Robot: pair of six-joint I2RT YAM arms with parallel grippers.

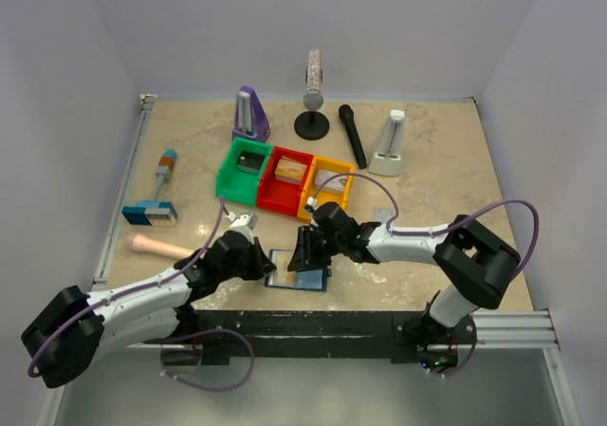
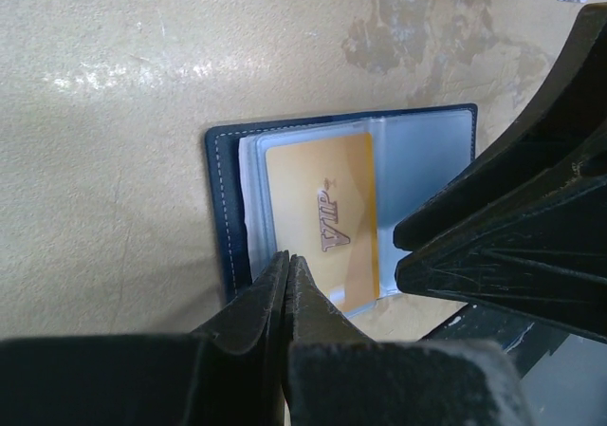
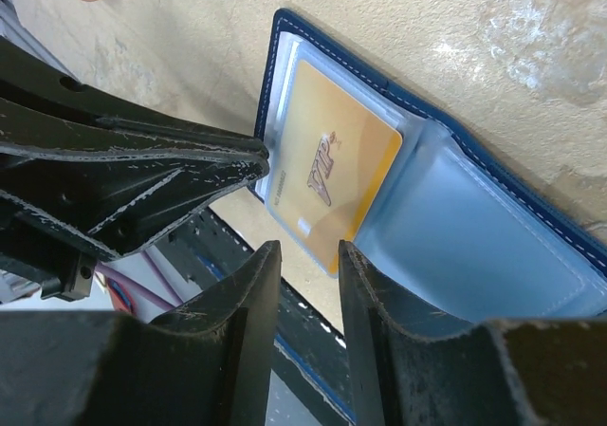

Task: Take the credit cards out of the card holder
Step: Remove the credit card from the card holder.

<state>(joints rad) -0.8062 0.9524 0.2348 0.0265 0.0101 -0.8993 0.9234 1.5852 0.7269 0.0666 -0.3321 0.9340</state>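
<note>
— Where's the wallet (image 1: pixel 299 276)?
— Lying open on the desk (image 2: pixel 114 113), close to its near edge.
— And the cards?
— A yellow card (image 2: pixel 322 213) sits in a clear pocket. I cannot make out any others.
— The left hand (image 2: pixel 287 255)?
— Fingers pressed together, their tip at the wallet's edge.
— The right hand (image 3: pixel 308 250)?
— A narrow gap, gripping nothing, just over the yellow card's corner.
</note>
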